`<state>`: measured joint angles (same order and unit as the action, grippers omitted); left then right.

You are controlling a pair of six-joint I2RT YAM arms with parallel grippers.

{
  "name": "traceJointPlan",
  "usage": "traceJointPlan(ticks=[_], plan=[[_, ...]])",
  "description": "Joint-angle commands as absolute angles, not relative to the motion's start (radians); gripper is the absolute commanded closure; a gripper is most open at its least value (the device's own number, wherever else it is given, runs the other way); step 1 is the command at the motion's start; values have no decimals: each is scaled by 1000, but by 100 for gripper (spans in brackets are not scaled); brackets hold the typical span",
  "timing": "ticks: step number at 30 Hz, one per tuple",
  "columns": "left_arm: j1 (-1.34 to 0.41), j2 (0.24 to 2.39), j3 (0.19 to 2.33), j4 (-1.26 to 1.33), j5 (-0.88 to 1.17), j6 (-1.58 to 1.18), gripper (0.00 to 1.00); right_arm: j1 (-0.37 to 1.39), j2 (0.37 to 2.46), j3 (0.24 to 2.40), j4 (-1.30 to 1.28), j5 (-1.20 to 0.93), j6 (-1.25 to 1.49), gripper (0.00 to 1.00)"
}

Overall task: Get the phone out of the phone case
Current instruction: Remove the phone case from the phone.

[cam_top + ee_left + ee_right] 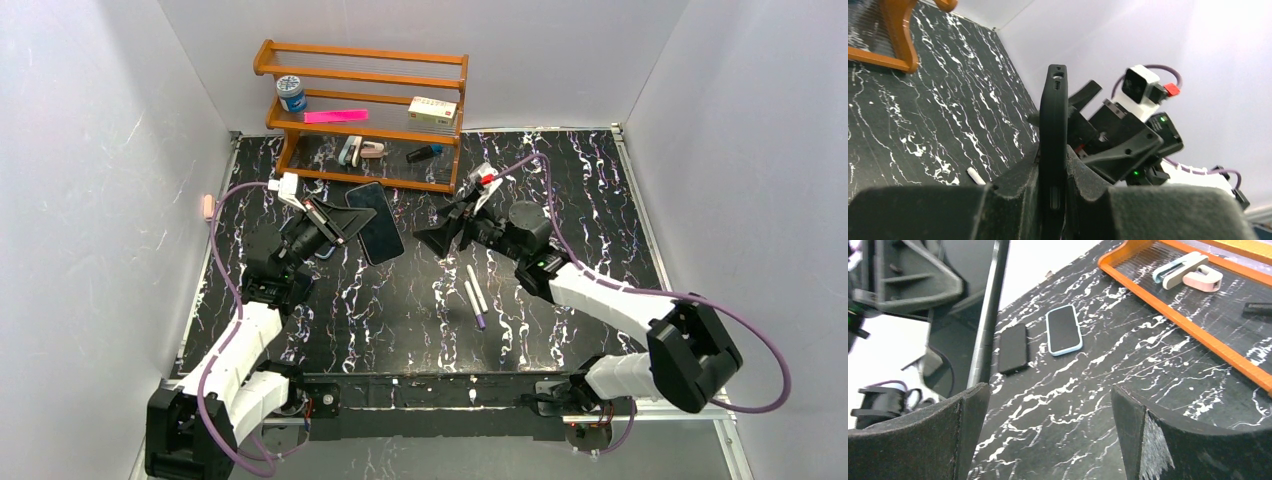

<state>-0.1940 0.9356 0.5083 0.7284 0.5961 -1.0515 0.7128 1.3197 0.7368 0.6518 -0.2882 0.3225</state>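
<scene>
Left gripper (pixel 1054 172) clamps the phone case (pixel 1054 110) edge-on (contents hard to tell); right gripper (pixel 1048 405) gapes wide.

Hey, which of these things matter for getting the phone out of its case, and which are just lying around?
In the job: black-cased phone, left fingers clamped on it, right fingers open nearby.
Lying about: two pens, wooden shelf, blue-cased phone, black slab.
</scene>
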Motion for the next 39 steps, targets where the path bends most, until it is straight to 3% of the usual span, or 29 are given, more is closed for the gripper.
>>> traceJointPlan(ticks=[1,4,8,14,39], plan=[[-195,918,507,803,508,-1082,100,715,1239,742,595,-297,497,1],[-195,911,501,802,485,-1091,100,716,1223,747,592,-363,618,7],[-196,919,492,812,481,-1114,100,716,1245,755,671,-488,788,26],[-195,915,476,840,473,-1148,100,717,1328,754,826,-588,979,45],[-198,936,450,943,493,-1240,100,718,1441,787,992,-661,1122,51]])
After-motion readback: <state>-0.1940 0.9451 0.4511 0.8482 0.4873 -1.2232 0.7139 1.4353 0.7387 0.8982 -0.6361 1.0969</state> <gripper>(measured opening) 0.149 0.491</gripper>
